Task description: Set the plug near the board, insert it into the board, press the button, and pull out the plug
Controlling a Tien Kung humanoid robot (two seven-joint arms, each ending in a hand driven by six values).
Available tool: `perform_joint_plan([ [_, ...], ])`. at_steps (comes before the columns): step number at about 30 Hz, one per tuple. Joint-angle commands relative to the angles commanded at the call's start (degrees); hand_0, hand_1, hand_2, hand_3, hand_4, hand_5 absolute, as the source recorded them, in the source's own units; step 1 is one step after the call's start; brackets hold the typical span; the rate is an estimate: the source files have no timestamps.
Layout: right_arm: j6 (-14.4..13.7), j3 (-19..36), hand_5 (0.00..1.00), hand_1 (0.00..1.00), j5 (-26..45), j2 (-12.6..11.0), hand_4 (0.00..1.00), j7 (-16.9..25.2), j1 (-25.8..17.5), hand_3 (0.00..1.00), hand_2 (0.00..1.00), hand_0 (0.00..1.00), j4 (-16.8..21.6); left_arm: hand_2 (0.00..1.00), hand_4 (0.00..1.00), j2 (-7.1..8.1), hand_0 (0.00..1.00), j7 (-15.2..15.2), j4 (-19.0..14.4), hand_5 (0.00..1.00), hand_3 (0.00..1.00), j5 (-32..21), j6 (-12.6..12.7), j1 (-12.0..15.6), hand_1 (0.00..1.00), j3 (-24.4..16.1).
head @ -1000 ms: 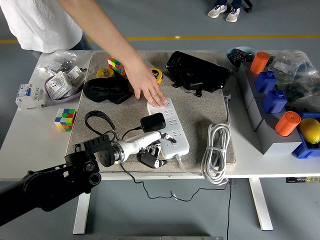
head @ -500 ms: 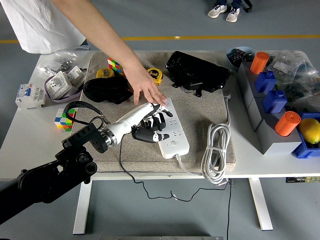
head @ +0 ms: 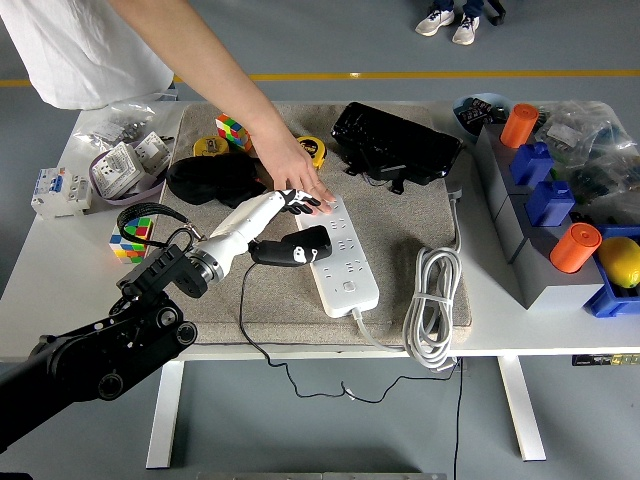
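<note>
We find the left robot hand [head: 285, 245] grasping the black rectangular plug [head: 306, 245], held just left of the white plastic power board [head: 345, 262] on the grey felt mat [head: 400, 215]. A person's hand [head: 290, 172] presses the board's far end.

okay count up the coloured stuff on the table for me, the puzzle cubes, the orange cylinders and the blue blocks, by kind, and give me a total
Puzzle cubes: 2 (one by the left mat edge, one at the back)
Orange cylinders: 2 (back, front)
Blue blocks: 2 (back, front)
Total: 6
</note>
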Motion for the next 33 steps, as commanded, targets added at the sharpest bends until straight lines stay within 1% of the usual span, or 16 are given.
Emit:
perform_joint_plan([
  [2, 0.0, 0.0, 0.567, 0.687, -0.1, -0.1, 0.998, 0.0, 0.0, 0.584, 0.681, 0.673, 0.0, 0.762, 0.974, -0.43, 0.714, 0.8, 0.8, 0.422, 0.753, 1.0, -0.3, -0.2, 0.755, 0.4],
  [3, 0.0, 0.0, 0.567, 0.687, -0.1, -0.1, 0.998, 0.0, 0.0, 0.584, 0.681, 0.673, 0.1, 0.741, 0.983, -0.59, 0.679, 1.2, 1.2, 0.430, 0.740, 1.4, -0.4, -0.2, 0.718, 0.5],
  [6, 0.0, 0.0, 0.567, 0.687, -0.2, -0.2, 0.998, 0.0, 0.0, 0.584, 0.681, 0.673, 0.1, 0.741, 0.983, -1.06, 0.679, 2.0, 2.0, 0.430, 0.740, 2.4, -0.4, -0.5, 0.718, 1.1],
  [8, 0.0, 0.1, 0.567, 0.687, -0.3, -0.2, 0.998, 0.0, 0.1, 0.584, 0.681, 0.673, 0.2, 0.741, 0.983, -1.31, 0.679, 2.0, 2.5, 0.430, 0.740, 2.9, -0.2, -0.8, 0.718, 1.3],
  [9, 0.0, 0.1, 0.567, 0.686, -0.3, -0.2, 0.998, 0.0, 0.0, 0.584, 0.681, 0.673, 0.2, 0.704, 0.990, -1.55, 0.635, 2.0, 2.8, 0.447, 0.729, 3.3, 0.1, -1.0, 0.670, 1.6],
  [11, 0.0, 0.1, 0.567, 0.686, -0.3, -0.2, 0.998, 0.0, 0.0, 0.584, 0.681, 0.673, 0.2, 0.704, 0.990, -1.75, 0.635, 2.1, 3.1, 0.447, 0.729, 3.4, 0.2, -1.1, 0.670, 1.9],
  [14, 0.0, 0.0, 0.567, 0.686, -0.2, -0.3, 0.998, 0.0, 0.0, 0.584, 0.681, 0.673, 0.2, 0.704, 0.990, -2.16, 0.635, 2.0, 3.9, 0.447, 0.729, 3.0, 0.2, -1.4, 0.670, 2.3],
  [15, 0.0, 0.0, 0.567, 0.686, -0.2, -0.3, 0.998, 0.0, 0.0, 0.584, 0.681, 0.673, 0.2, 0.662, 0.990, -2.28, 0.586, 2.0, 4.2, 0.461, 0.713, 2.7, 0.2, -1.5, 0.637, 2.5],
  [20, 0.0, -0.2, 0.567, 0.686, -0.2, -0.4, 0.998, 0.0, -0.1, 0.584, 0.681, 0.673, 0.2, 0.662, 0.990, -2.88, 0.586, 1.6, 5.3, 0.461, 0.713, 1.9, 0.8, -1.9, 0.637, 3.1],
  [21, 0.0, -0.1, 0.568, 0.687, -0.3, -0.4, 0.998, 0.0, -0.1, 0.584, 0.681, 0.673, 0.2, 0.602, 0.983, -2.99, 0.500, 1.5, 5.5, 0.461, 0.663, 1.9, 1.0, -2.0, 0.577, 3.2],
  [26, -0.1, -0.1, 0.568, 0.687, -0.5, -0.4, 0.998, 0.0, -0.1, 0.584, 0.681, 0.673, 0.3, 0.602, 0.983, -3.39, 0.500, 0.9, 6.5, 0.461, 0.663, 2.0, 2.2, -2.2, 0.577, 3.5],
  [27, 0.0, -0.1, 0.569, 0.686, -0.5, -0.3, 0.998, -0.1, -0.1, 0.584, 0.681, 0.673, 0.3, 0.569, 0.966, -3.55, 0.459, 0.9, 6.9, 0.443, 0.618, 2.2, 2.4, -2.4, 0.553, 3.7],
  [32, -0.1, 0.3, 0.569, 0.686, -0.7, -0.3, 0.998, -0.1, -0.1, 0.584, 0.681, 0.673, 0.3, 0.569, 0.966, -4.01, 0.459, 0.0, 8.3, 0.443, 0.618, 2.7, 3.7, -2.9, 0.553, 4.5],
  [33, -0.1, 0.4, 0.569, 0.686, -0.8, -0.3, 0.998, -0.1, -0.1, 0.583, 0.680, 0.673, 0.4, 0.532, 0.899, -4.09, 0.417, -0.2, 8.5, 0.307, 0.566, 2.7, 4.0, -3.0, 0.519, 4.6],
])
